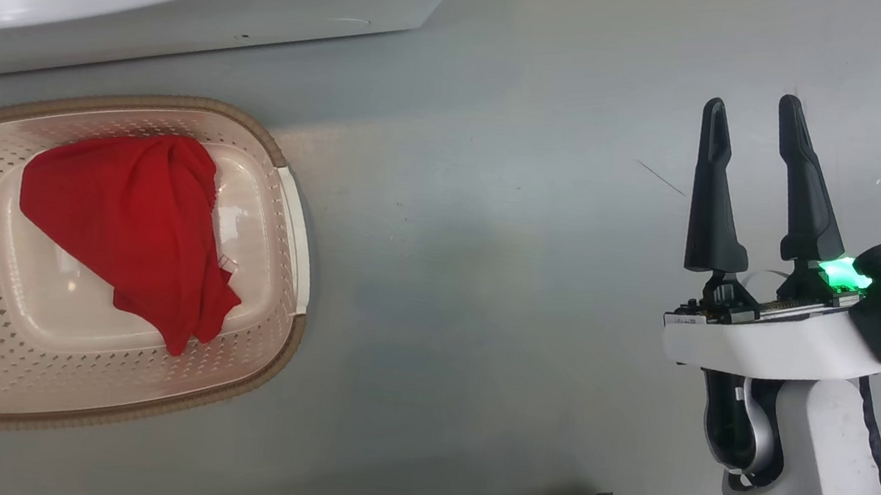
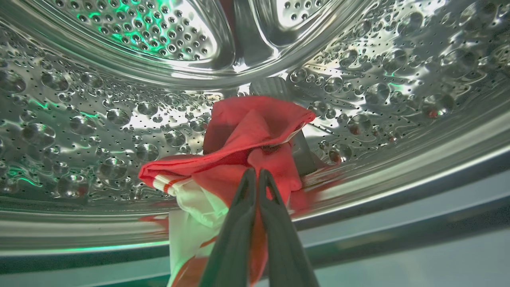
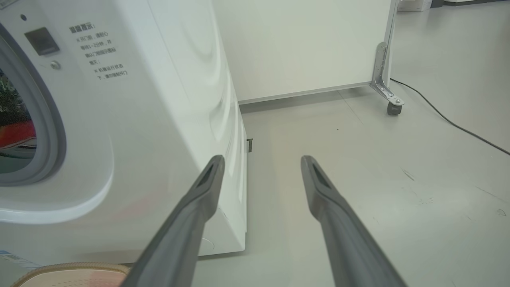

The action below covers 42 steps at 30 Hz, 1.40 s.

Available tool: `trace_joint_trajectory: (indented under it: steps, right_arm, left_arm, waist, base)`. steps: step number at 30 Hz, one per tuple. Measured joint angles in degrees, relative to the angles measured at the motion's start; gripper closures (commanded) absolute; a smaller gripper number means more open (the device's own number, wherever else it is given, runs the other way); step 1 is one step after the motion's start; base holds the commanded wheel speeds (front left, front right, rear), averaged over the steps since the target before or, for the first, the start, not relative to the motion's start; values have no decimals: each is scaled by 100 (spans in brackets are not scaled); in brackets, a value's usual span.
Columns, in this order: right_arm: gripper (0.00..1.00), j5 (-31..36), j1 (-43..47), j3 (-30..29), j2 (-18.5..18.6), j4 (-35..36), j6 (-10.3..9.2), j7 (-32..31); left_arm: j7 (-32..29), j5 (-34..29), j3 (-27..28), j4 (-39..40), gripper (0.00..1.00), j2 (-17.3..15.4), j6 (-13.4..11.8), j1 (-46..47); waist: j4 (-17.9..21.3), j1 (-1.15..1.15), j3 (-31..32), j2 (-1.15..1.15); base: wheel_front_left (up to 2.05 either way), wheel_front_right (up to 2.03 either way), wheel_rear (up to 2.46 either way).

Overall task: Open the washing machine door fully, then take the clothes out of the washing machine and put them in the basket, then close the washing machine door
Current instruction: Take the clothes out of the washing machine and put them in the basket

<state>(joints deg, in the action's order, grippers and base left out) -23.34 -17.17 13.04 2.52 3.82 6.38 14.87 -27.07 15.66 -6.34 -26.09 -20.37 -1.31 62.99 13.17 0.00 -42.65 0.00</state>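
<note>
One garment (image 1: pixel 133 218) lies in basket (image 1: pixel 131 98); left end effector (image 2: pixel 255 173) pinches jersey (image 2: pixel 247 131) in drum (image 2: pixel 99 119); right end effector (image 1: pixel 752 103) gapes.

On my right wrist cam I get a grey block of Chinese text (image 3: pixel 97 50) printed on the washing machine (image 3: pixel 167 131) front beside the drum opening (image 3: pixel 18 131), heading looks like 温馨提示, lines under it too small for me to read.

floor (image 3: pixel 358 179): grey, scuffed | white panel (image 3: pixel 303 44): stands on castor (image 3: pixel 394 109) | black cable (image 3: pixel 452 124): lying along floor
</note>
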Motion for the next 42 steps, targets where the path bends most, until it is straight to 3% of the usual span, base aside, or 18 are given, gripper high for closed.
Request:
trace_joint_trajectory:
  steps: [24, 42]
  right_arm:
    - [0, 536, 299, -132, 8, -319, 11, 0]
    - [0, 688, 996, -143, 7, -568, 27, 0]
  left_arm:
    - [2550, 412, 210, 479, 100, 910, -33, -1789]
    - [3711, 434, 221, 1029, 100, 1235, -66, -3011]
  waist:
    - [-470, -1, 895, 0]
    - [-788, -1, 2056, 0]
  base:
    - [0, 0, 0]
    - [0, 0, 0]
